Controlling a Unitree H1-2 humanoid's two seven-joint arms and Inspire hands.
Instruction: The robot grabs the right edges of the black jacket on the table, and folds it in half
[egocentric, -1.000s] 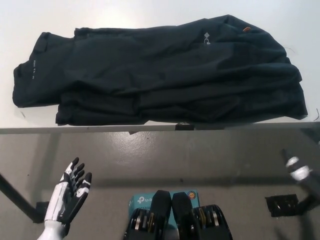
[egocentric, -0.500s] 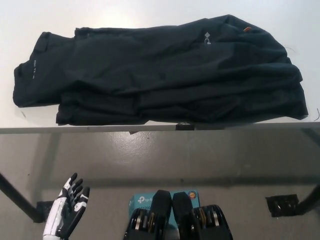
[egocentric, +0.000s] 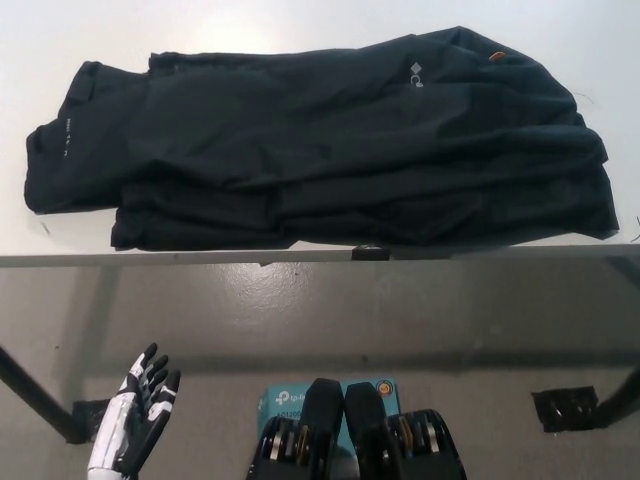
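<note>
The black jacket (egocentric: 320, 145) lay spread across the white table (egocentric: 250, 25), a soft, matte fabric bunched into long creases and doubled layers near the table's front edge. A small pale diamond logo (egocentric: 415, 73) and an orange tag (egocentric: 494, 58) marked its upper right part. Its lower hem reached just to the table's grey front rim (egocentric: 200, 259). Below, over the smooth grey floor (egocentric: 400, 320), the left hand (egocentric: 140, 405) hung apart from the table, fingers spread, holding nothing. The right hand was out of view.
</note>
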